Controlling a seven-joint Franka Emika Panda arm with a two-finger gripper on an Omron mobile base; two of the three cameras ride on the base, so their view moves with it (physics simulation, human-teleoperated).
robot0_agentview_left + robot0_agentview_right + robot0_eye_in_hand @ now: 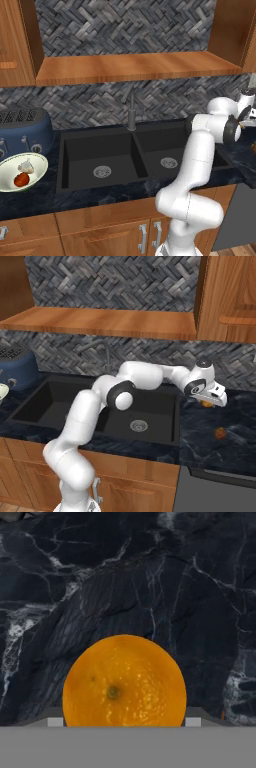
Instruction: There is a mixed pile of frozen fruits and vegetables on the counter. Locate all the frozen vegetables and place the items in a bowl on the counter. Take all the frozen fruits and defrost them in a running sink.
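Frozen fruit (124,681), a round, dimpled bright-orange ball, sits between my claw's (206,403) fingertips right of the matte black sink (100,411); I'm clenched on it above the marbled desk (235,426).

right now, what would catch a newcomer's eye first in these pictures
The bright orange fruit fills the lower middle of the hand view, seated between the claw fingertips over the dark marbled counter right of the sink. A second orange piece lies nearer the counter's front edge. Far left, the bowl holds the tomato and garlic.
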